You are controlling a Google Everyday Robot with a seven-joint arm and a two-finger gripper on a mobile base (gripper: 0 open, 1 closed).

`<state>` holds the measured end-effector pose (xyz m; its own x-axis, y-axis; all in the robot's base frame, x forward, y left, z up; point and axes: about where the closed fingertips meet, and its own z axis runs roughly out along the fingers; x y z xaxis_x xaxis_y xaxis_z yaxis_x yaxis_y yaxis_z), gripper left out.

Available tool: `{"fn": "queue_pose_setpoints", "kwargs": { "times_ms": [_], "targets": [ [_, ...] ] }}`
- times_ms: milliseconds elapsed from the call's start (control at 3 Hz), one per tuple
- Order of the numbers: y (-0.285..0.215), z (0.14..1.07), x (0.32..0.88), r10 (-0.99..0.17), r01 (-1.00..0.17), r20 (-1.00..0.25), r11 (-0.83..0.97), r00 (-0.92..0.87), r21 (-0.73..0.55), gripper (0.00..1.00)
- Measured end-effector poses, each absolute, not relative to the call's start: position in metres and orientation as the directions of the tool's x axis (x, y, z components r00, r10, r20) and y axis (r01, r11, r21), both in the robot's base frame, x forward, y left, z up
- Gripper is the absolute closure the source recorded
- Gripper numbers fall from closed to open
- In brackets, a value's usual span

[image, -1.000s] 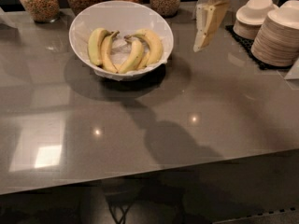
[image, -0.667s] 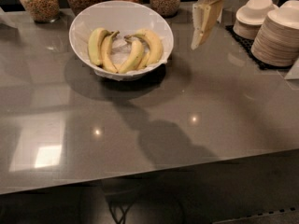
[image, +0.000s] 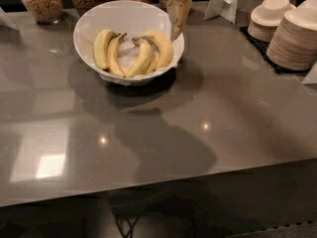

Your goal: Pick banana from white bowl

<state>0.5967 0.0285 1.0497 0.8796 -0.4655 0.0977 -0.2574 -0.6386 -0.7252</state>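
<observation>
Pale greenish-yellow, plump banana [image: 102,48] lies in the white bowl [image: 106,15]; gripper [image: 174,32] above its rim, openness unclear

The gripper [image: 176,26] hangs at the top centre of the frame, pointing downward with a slight leftward tilt, its upper part cut off by the frame's edge.

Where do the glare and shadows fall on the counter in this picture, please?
In the camera view, a bright square reflection lies on the counter at front left, with two small light spots nearer the middle; in the same view, a broad dark shadow spreads across the counter's centre and another pools around the white bowl, above whose right rim the gripper hangs.
</observation>
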Motion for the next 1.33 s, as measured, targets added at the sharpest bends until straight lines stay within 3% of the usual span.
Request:
{"fn": "queue_pose_setpoints", "kwargs": {
  "times_ms": [1000, 1333],
  "targets": [
    [0.127, 0.999, 0.659, -0.135, 0.024, 0.185, -0.744, 0.973, -0.668, 0.0],
    [0.142, 0.971, 0.671, -0.083, 0.04, 0.157, -0.761, 0.984, -0.648, 0.19]
  ]
}}
